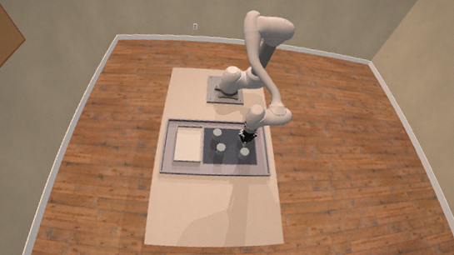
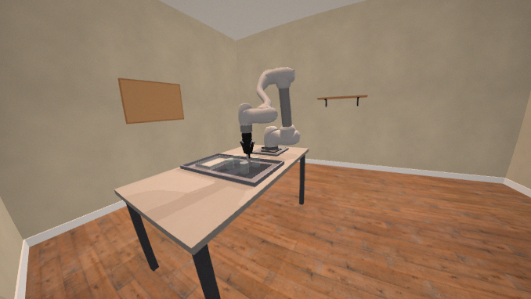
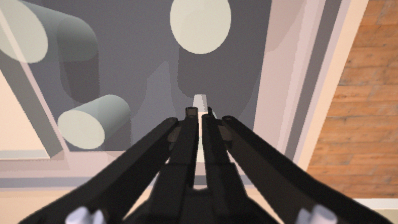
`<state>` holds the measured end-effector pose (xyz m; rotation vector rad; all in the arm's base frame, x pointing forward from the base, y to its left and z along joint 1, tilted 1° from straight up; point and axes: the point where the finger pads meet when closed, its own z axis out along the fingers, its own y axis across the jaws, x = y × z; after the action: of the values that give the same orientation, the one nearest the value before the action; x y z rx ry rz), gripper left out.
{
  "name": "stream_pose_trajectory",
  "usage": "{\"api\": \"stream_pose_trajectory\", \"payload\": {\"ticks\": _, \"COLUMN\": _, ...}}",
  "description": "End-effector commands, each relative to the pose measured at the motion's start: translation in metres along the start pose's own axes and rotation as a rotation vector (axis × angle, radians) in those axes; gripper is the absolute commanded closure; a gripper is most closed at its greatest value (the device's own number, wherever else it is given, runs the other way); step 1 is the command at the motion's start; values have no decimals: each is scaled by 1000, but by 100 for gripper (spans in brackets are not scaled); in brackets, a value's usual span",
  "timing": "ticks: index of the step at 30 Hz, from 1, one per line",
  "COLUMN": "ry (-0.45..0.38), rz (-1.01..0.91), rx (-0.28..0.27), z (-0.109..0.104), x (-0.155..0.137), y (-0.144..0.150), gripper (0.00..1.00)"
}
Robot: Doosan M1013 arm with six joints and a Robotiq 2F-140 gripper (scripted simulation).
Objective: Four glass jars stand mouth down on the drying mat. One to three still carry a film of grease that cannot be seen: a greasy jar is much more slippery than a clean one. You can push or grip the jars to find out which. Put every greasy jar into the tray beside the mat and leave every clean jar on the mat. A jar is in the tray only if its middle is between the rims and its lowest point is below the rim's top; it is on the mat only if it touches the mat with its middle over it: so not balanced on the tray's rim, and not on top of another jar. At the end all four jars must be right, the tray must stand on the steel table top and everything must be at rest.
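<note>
My gripper [image 1: 245, 143] [image 2: 248, 158] [image 3: 200, 103] is shut and empty, fingertips pointing down low over the right part of the dark mat [image 1: 230, 162] [image 3: 135, 30]. Four pale green jars stand mouth down on it. The front right jar [image 1: 243, 153] [image 2: 244, 167] [image 3: 200, 25] is ahead of the fingertips. The front left jar [image 1: 220, 149] [image 3: 22, 32] and back left jar [image 1: 217, 134] [image 3: 82, 129] stand to the left. The back right jar [image 2: 255, 162] is hidden behind the gripper in the top view and the wrist view. The cream tray [image 1: 188, 144] [image 2: 213, 163] looks empty.
The tray stands left of the mat on the steel top [image 1: 184, 169], which has a raised dark rim [image 1: 214, 175] around it. The arm's base plate [image 1: 212, 99] is behind, on the wooden table [image 1: 183, 209].
</note>
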<state>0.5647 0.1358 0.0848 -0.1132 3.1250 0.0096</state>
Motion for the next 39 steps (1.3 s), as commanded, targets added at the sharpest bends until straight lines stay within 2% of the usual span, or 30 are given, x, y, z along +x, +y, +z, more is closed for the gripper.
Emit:
{"api": "stream_pose_trajectory", "payload": {"ticks": 1, "ry": 6, "rz": 2, "rx": 2, "z": 4, "x": 4, "y": 2, "gripper": 100}}
{"api": "stream_pose_trajectory", "payload": {"ticks": 39, "ry": 6, "rz": 2, "rx": 2, "z": 4, "x": -1, "y": 2, "gripper": 100}}
